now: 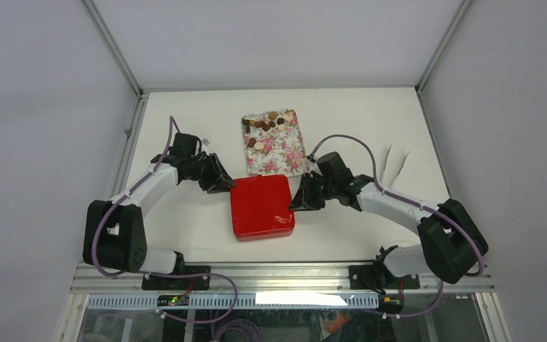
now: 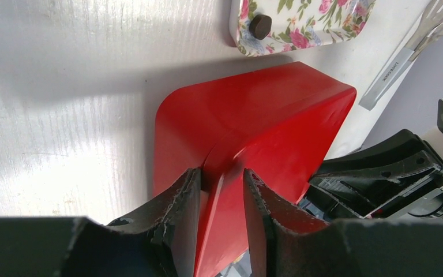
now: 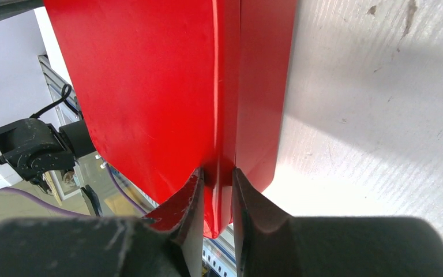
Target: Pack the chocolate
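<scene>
The chocolate [image 1: 263, 122], several small brown and tan pieces, lies at the far end of a floral tray [image 1: 281, 157]. One dark piece [image 2: 260, 26] shows in the left wrist view. A red box [image 1: 261, 205] with its lid on stands just in front of the tray. My left gripper [image 1: 226, 184] is part open around the lid's far left corner [image 2: 222, 179]. My right gripper [image 1: 295, 203] is shut on the lid's right edge [image 3: 217, 176]. The inside of the box is hidden.
Metal tongs [image 1: 397, 162] lie on the white table to the right of the tray and also show in the left wrist view [image 2: 406, 57]. The floral tray [image 2: 306, 34] sits close behind the box. Metal frame rails run along the table's sides.
</scene>
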`<action>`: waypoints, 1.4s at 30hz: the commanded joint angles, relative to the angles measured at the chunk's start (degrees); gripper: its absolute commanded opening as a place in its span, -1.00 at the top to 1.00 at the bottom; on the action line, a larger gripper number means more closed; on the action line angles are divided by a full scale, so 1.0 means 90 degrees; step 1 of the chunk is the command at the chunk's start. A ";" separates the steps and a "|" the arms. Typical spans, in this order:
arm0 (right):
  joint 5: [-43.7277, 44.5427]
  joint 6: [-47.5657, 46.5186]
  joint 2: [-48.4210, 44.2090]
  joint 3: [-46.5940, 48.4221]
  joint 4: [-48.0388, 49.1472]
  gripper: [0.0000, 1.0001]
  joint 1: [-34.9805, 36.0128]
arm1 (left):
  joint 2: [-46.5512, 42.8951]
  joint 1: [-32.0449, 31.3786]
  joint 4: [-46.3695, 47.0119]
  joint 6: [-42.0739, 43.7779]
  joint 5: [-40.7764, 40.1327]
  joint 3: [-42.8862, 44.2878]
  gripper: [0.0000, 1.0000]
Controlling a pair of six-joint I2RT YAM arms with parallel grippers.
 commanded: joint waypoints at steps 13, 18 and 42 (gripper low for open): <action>0.0067 -0.0243 -0.0090 -0.0050 0.0096 0.66 0.0147 | -0.0223 -0.0095 0.0138 -0.0121 0.1064 -0.0046 -0.33; 0.0063 -0.0227 -0.0045 -0.0069 0.0126 0.66 0.0157 | -0.0251 -0.0095 0.0129 -0.0099 0.1028 -0.0041 -0.47; 0.0434 -0.0238 0.0324 0.0191 -0.0049 0.56 0.0148 | -0.0023 -0.0095 0.0104 -0.0031 0.0912 -0.0023 -0.39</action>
